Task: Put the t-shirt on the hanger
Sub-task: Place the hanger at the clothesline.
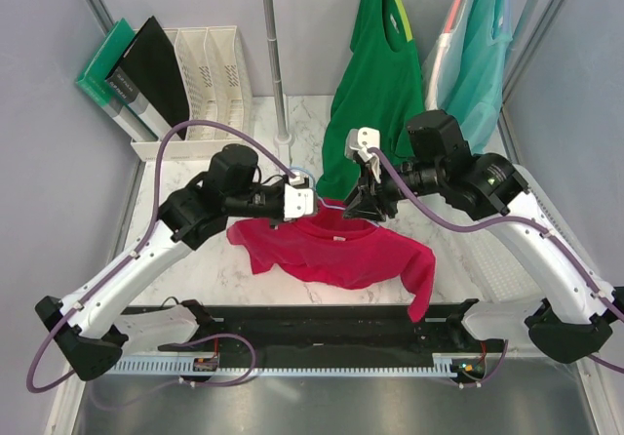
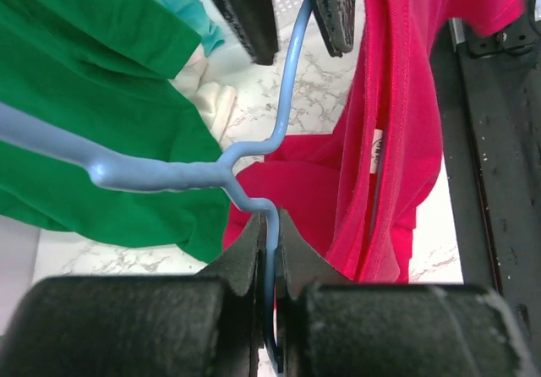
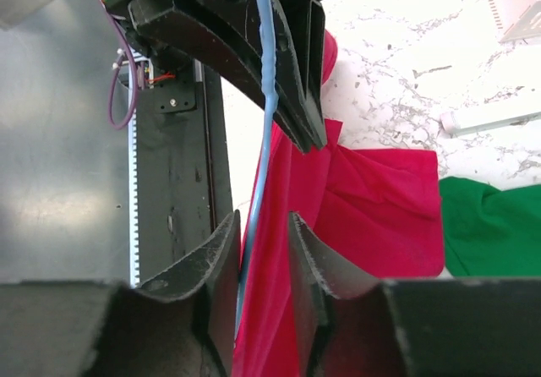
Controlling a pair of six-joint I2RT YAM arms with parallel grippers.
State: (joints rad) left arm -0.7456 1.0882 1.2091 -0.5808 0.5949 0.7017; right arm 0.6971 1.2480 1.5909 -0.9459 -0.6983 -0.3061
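Note:
The crimson t-shirt [image 1: 336,250] hangs in a bunch between my two grippers, one sleeve drooping over the table's front edge. My left gripper [image 1: 304,201] is shut on the light-blue wire hanger [image 2: 161,174] just below its hook, seen in the left wrist view [image 2: 272,229]. The t-shirt [image 2: 397,98] hangs beside that wire. My right gripper [image 1: 363,201] faces the left one closely. In the right wrist view [image 3: 262,221] its jaws stand around a band of t-shirt fabric [image 3: 372,208], with the hanger wire [image 3: 264,98] against the left finger. Most of the hanger is hidden by fabric.
A dark green t-shirt [image 1: 375,84] and a teal t-shirt [image 1: 483,64] hang on a rail at the back. The rail's pole [image 1: 276,64] stands behind the grippers. White file holders [image 1: 210,74] and a black binder [image 1: 156,74] stand back left. A black rail [image 1: 322,333] runs along the front edge.

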